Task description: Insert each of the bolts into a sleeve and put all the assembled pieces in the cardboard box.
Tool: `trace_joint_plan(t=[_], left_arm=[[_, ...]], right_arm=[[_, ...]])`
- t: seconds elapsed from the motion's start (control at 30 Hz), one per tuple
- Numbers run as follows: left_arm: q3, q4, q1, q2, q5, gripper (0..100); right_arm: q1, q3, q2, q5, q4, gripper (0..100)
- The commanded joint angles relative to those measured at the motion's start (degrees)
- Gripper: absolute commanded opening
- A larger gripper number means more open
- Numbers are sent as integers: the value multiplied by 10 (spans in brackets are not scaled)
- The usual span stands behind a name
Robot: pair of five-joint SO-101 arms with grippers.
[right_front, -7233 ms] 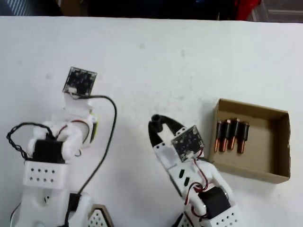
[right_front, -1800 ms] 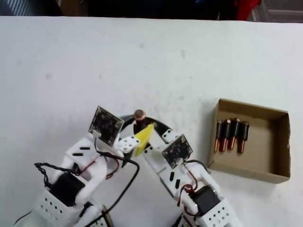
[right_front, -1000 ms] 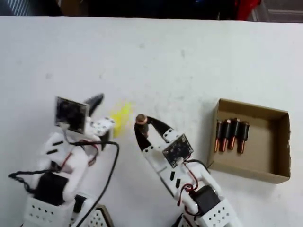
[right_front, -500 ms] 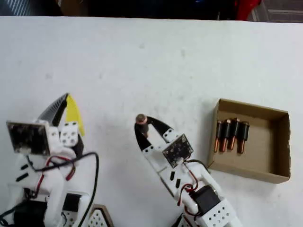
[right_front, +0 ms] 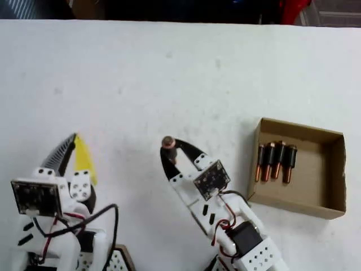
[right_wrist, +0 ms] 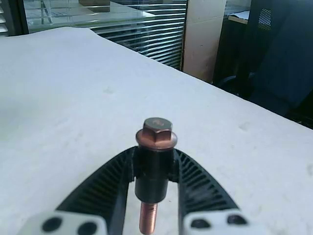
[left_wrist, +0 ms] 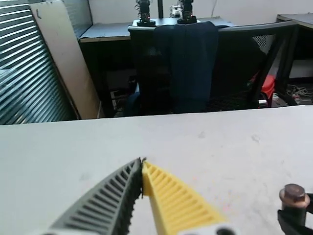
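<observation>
My right gripper (right_front: 169,150) (right_wrist: 154,164) is shut on an assembled piece (right_wrist: 154,159): a copper bolt through a black sleeve, held upright with the bolt head (right_front: 167,141) on top. It stands over the table left of the cardboard box (right_front: 333,169), which holds several assembled pieces (right_front: 274,161) lying side by side. My left gripper (right_front: 75,139) (left_wrist: 142,166), with one grey and one yellow finger, is shut on nothing near the table's front left. From the left wrist view, the bolt head (left_wrist: 293,194) shows off to the side.
The white table (right_front: 186,79) stretches bare behind both arms. A dark chair (left_wrist: 190,68) and a desk stand beyond the table's far edge. The box's free floor (right_front: 313,180) lies beside the stored pieces.
My left arm drew away from the right gripper, swinging left and back toward the front edge with its fingers closing. The right gripper kept still with the assembled piece.
</observation>
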Motion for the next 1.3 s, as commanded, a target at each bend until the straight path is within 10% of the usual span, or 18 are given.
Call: trace_joint_plan(t=[0.0,1.27], left_arm=[[3,11,-45,-2,-3,24],[406,41,-47,-1,-5,24]], right_arm=[[0,5,-8,7,9,21],[12,5,-7,7,9,21]])
